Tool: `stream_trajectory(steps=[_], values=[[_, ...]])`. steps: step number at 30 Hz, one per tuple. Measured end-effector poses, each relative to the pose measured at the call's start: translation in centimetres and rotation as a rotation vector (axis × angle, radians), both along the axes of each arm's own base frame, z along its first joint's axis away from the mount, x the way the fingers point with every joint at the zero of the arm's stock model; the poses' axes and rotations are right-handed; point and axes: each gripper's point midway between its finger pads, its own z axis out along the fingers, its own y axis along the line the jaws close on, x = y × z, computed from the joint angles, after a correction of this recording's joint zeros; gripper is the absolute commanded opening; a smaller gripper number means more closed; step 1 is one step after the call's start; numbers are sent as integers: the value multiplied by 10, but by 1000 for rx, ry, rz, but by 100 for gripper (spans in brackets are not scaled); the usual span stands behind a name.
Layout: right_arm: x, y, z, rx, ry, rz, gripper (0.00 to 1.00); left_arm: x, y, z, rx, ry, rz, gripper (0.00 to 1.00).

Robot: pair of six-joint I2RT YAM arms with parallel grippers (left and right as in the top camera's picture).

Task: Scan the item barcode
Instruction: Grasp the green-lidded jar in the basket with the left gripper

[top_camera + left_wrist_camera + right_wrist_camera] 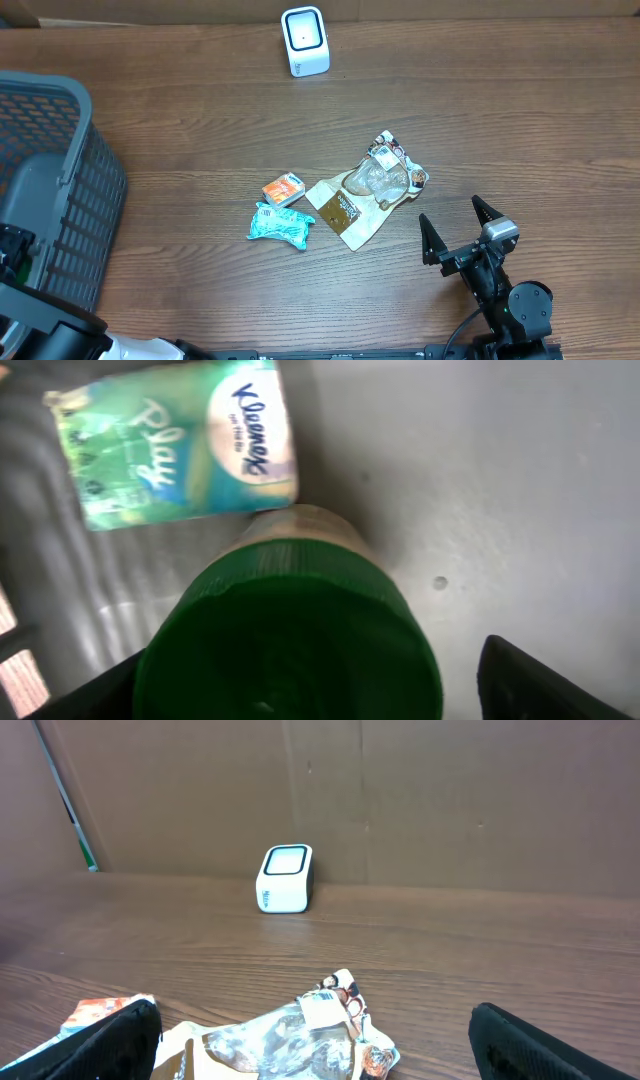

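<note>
the left claw (310,675) hangs inside the grey basket (95,190), its jaws wide on either side of one green-capped bottle (290,650). a gap shows at the 3 o'clock finger and nothing is clamped. one kleenex tissue pack (180,445) lies at 11 o'clock from the bottle. the right claw (449,210) hovers fully spread and empty at 5 o'clock above the table (520,100). one barcode scanner (305,40) sits at 12 o'clock. at centre lie one orange packet (283,189), one teal packet (280,224) and one clear snack bag (370,185).
</note>
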Motion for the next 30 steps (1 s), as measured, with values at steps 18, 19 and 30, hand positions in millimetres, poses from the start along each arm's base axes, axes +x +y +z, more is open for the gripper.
stream_trajectory(steps=[18,19,30], values=[[0,0,0,0,-1,0,100,2,-4,1,-16,-7,-9,52],[0,0,0,0,0,0,100,2,-6,1,-25,-7,-9,51],[0,0,0,0,0,0,100,10,-8,62,-60,-41,-19,48]])
